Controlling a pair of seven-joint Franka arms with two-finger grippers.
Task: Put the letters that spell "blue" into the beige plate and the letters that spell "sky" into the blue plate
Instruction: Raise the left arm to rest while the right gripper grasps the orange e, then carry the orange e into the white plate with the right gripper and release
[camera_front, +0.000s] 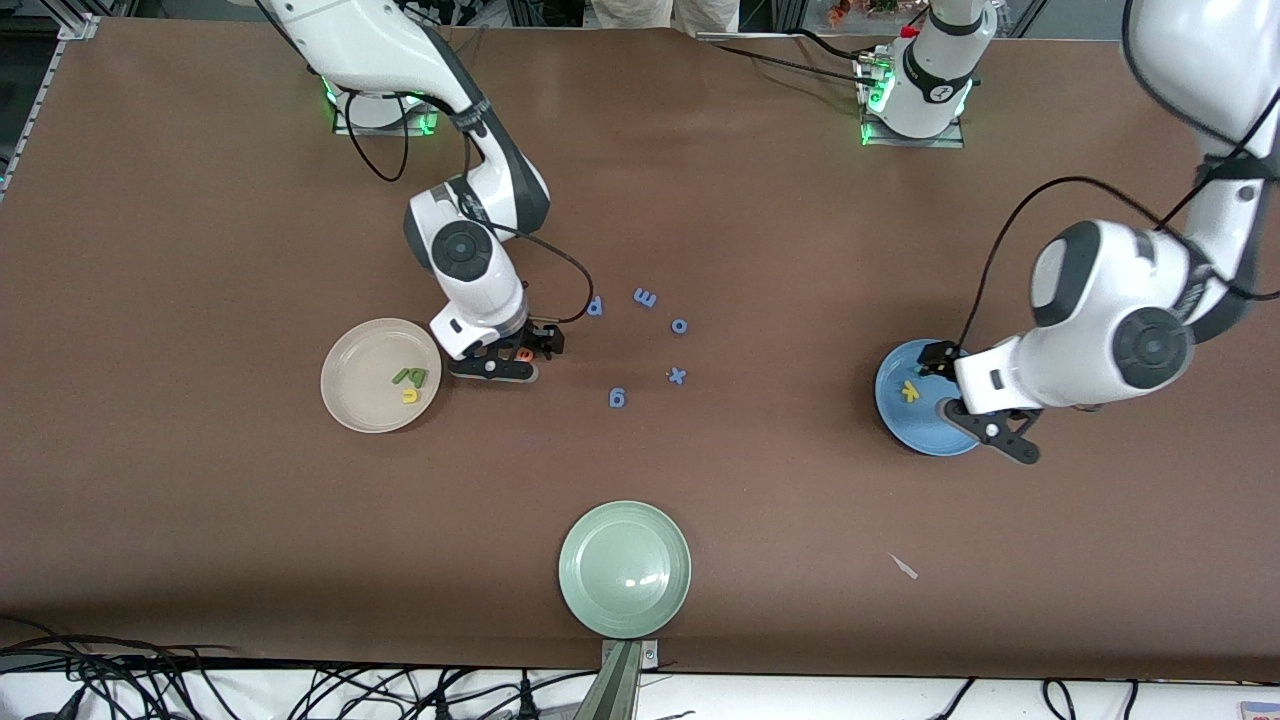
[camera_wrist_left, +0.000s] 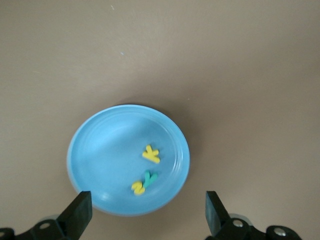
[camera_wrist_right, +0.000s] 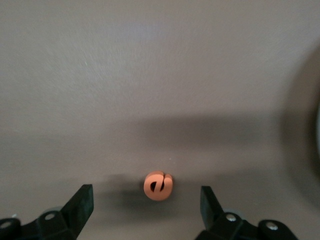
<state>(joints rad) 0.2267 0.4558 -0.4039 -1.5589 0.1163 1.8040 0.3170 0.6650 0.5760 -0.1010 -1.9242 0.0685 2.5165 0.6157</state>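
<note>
**Two plates loaded, orange e lying on the table beside the beige plate**

The beige plate (camera_front: 350, 400) sits toward the right arm's end of the table, with bare brown table (camera_front: 200, 250) all round its rim. In it lie the green b (camera_front: 416, 376), the green l (camera_front: 401, 377) and the yellow u (camera_front: 409, 396), bunched near the rim closest to the right gripper (camera_front: 508, 362).

That gripper stands low just beside the plate, jaws spread wide and holding nothing. The orange e (camera_wrist_right: 158, 185) lies on the table between its fingers (camera_wrist_right: 80, 205), touching neither.

Mid-table, five blue letters (camera_front: 645, 297) are scattered loosely, well apart from every plate. The pale green plate (camera_front: 625, 568) lies nearest the front camera, close to the table edge, with open table on either side.

Toward the left arm's end, the blue plate (camera_wrist_left: 100, 155) holds the yellow k (camera_wrist_left: 151, 154), the teal y (camera_wrist_left: 149, 177) and the yellow s (camera_wrist_left: 138, 188); s and y touch. The left gripper (camera_wrist_left: 145, 215) hangs over the plate's rim, jaws wide, empty.
</note>
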